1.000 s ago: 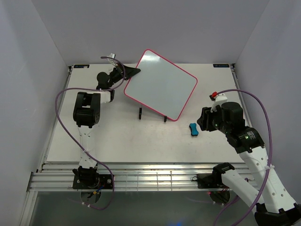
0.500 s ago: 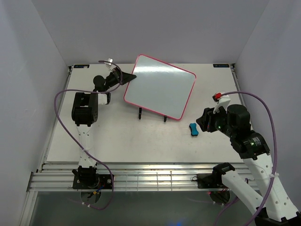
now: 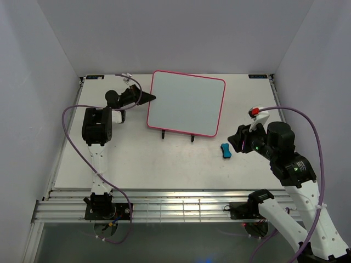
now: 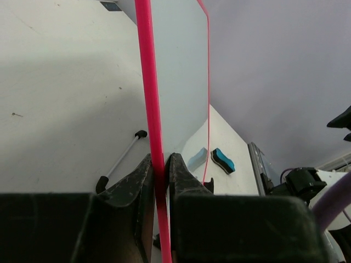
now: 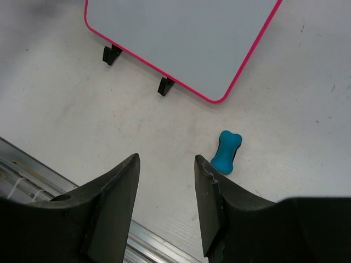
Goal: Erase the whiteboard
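Pink-framed whiteboard [image 3: 186, 104] stands at the bench's [image 3: 137, 159] twelve o'clock, my left tool [image 4: 160, 170] clamped on its nine o'clock edge, my right tool [image 5: 166, 160] partly spread and empty near the eraser [image 5: 226, 152], and a hard wipe could twist it free.

no readable text, labels or numbers anywhere

whiteboard [image 3: 186, 104] swung level by left hand [image 3: 149, 98]; right hand [image 3: 237, 143] still near the eraser
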